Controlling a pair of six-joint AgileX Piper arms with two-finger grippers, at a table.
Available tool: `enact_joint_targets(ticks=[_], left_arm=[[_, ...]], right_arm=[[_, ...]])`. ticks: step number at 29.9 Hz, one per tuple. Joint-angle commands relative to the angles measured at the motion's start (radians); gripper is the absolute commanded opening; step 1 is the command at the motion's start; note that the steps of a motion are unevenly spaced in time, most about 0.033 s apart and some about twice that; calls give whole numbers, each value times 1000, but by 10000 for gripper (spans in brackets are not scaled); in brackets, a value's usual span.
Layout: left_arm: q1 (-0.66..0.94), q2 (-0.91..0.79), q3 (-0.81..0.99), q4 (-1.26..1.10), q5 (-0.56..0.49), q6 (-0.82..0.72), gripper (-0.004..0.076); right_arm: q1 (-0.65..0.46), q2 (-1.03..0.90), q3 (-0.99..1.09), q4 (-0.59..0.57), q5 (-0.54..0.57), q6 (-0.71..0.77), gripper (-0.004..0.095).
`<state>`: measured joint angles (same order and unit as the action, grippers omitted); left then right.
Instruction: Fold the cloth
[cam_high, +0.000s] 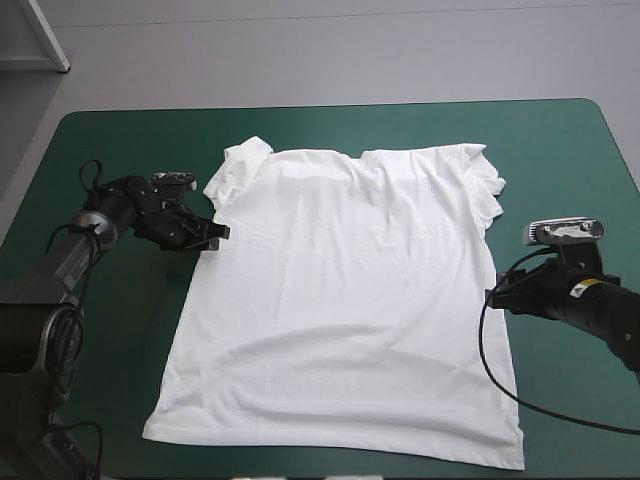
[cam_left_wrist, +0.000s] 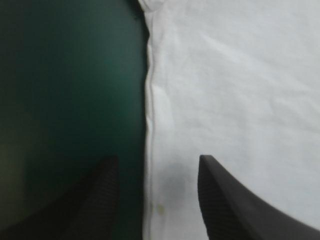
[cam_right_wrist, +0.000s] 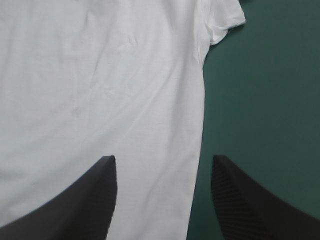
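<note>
High view: T-shirt (cam_high: 350, 300), white, short-sleeved, spread flat on the teal-green surface (cam_high: 110, 150), with shallow creases across the body. It lies between the two tools. The left tool (cam_high: 212, 238) is at one side edge, just below a sleeve. The right tool (cam_high: 494, 297) is at the opposite side edge, somewhat nearer the hem. Neither tool holds any cloth.

Left wrist view: left tool (cam_left_wrist: 157, 159), black fingers standing apart. The side edge (cam_left_wrist: 148, 100) of the T-shirt (cam_left_wrist: 235, 90) runs straight ahead from the gap between them, so one finger is over cloth and the other over bare surface (cam_left_wrist: 65, 100). The cloth is flat here, with a faint speck near the edge.

Right wrist view: right tool (cam_right_wrist: 164, 159), fingers likewise apart and straddling the other side edge (cam_right_wrist: 199, 125). A sleeve (cam_right_wrist: 225, 20) lies ahead, toward the bare-surface side. The cloth shows soft diagonal wrinkles.

Step in hand, as judged: taking hold of both side edges for a first fold. To do it well, each tool should come down with the edge centred in its gap and close on both layers. The two grips should be at matching levels along the shirt so that the fold line comes out straight.
</note>
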<state>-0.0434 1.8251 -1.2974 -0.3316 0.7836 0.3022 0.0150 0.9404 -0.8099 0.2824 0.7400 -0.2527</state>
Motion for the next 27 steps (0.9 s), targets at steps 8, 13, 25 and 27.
enact_joint_targets(ticks=[8,13,25,27], left_arm=[[-59,15,-31,-25,-65,75,368],[-92,17,-29,56,-58,64,335],[-92,17,-29,126,-101,24,19],[-92,17,-29,126,-97,24,19]], right_arm=[[-1,1,-36,17,-62,-6,513],[-1,1,-36,23,-62,-6,512],[-1,114,-36,24,-70,-91,509],[-1,176,-40,36,-86,-98,509]])
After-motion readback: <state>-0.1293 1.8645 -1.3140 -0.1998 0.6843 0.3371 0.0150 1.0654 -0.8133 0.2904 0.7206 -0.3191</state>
